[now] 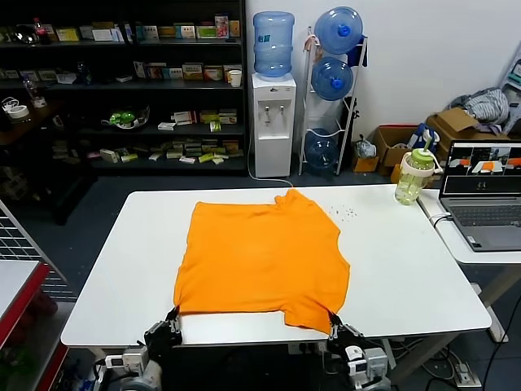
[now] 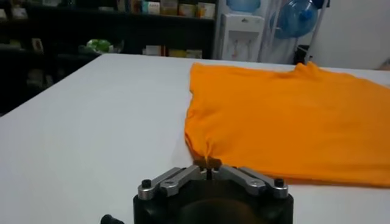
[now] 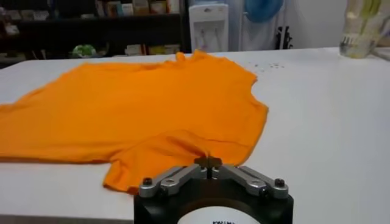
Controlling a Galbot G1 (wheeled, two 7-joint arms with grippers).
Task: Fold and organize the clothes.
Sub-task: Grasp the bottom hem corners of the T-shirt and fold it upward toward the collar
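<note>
Now we see the orange T-shirt (image 1: 262,257) lying flat on the white worktop (image 1: 407,261); left pincer (image 2: 208,164) and right pincer (image 3: 209,162) each pinch its near hem, closed tight.

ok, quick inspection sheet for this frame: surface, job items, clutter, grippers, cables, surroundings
Surface: white table, small dark specks near the far right side.
Job's things: orange T-shirt lying spread out, near right corner just short of the table's near edge.
Clutter: green-lidded bottle at the far right corner.
Grippers: left gripper shut on the shirt's near left corner; right gripper shut on the near right corner.
Cables: black cable beside the laptop.
Surroundings: water dispenser, dark shelves, cardboard boxes.
</note>
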